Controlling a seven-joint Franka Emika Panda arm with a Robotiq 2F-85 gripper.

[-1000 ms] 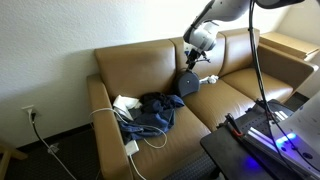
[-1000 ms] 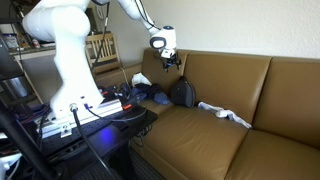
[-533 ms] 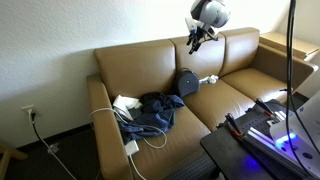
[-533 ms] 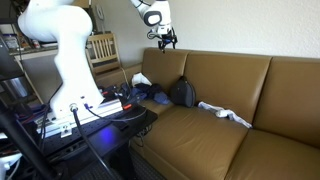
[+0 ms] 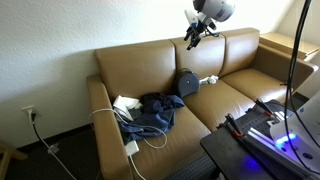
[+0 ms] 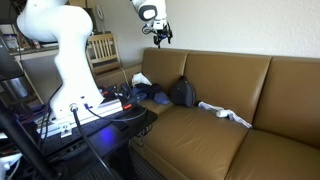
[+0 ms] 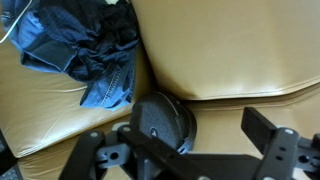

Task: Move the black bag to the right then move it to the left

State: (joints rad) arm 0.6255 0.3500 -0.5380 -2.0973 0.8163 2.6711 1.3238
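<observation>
The black bag [image 5: 187,84] is small and round and leans upright against the tan couch's backrest, next to a heap of blue clothes. It also shows in an exterior view [image 6: 183,92] and in the wrist view [image 7: 160,122]. My gripper [image 5: 195,37] hangs high above the couch back, well clear of the bag, open and empty. It also shows in an exterior view [image 6: 160,36]. In the wrist view its two fingers [image 7: 185,145] are spread wide apart with the bag far below them.
The tan couch [image 5: 140,65] holds a pile of blue clothes [image 5: 152,110], white items and a cable [image 5: 124,104] on one seat, and a white cloth [image 6: 225,113] on the seat beside the bag. A black table with lit equipment [image 5: 262,135] stands in front.
The gripper has risen from just above the bag to high above the couch back. The bag stays where it leans.
</observation>
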